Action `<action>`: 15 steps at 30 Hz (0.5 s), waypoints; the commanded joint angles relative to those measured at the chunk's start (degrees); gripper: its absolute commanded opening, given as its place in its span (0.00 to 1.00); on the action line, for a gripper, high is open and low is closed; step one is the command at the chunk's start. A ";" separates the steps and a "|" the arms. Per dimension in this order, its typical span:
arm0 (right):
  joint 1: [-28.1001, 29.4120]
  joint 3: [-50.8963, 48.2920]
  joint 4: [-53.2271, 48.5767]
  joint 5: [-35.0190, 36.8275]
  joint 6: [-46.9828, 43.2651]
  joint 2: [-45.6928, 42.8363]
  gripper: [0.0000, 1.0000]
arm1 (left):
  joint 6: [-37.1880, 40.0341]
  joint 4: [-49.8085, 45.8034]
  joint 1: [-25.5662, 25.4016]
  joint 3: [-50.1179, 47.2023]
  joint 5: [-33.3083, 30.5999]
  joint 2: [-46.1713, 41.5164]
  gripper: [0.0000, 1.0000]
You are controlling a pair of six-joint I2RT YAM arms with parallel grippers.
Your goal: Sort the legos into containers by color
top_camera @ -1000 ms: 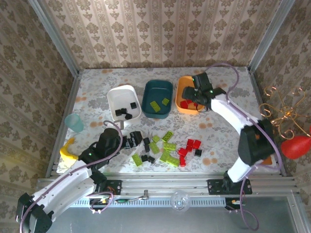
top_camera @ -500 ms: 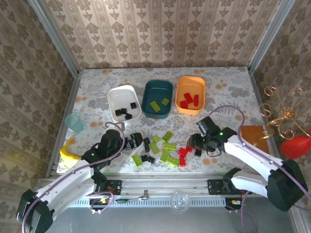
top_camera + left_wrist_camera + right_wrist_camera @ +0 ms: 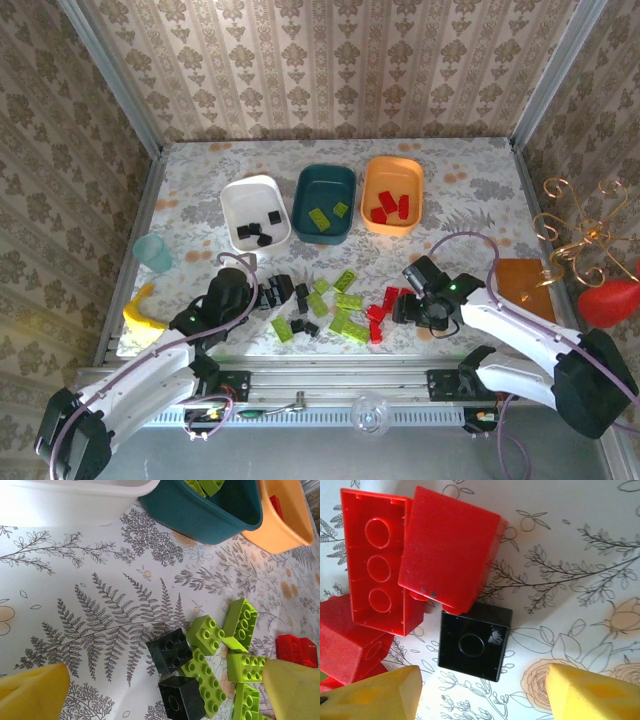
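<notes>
Three trays stand in a far row. The white tray [image 3: 250,183], left, holds black bricks [image 3: 248,232]; the dark teal tray [image 3: 325,188], middle, green bricks [image 3: 319,219]; the orange tray [image 3: 392,174], right, red bricks [image 3: 389,203]. Nearer, loose bricks [image 3: 348,300] of all three colors lie mixed.

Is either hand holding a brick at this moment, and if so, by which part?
Nothing is held: the left hand is open above loose bricks, the right hand open over a black brick.

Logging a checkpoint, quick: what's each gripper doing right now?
Left gripper: open, holding nothing.
Right gripper: open, holding nothing.
</notes>
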 commanded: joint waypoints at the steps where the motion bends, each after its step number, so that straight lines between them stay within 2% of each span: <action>1: 0.93 0.64 1.32 0.83 -0.11 2.44 0.67 | -0.85 1.09 0.40 -0.86 0.99 -0.14 1.00; 11: 1.60 1.54 4.32 4.87 -1.72 7.16 0.60 | -1.20 1.13 0.62 -1.31 1.15 -0.30 1.00; 15: 1.60 1.70 5.27 6.22 -2.39 8.95 0.51 | -1.20 1.00 0.71 -1.23 1.41 -0.38 1.00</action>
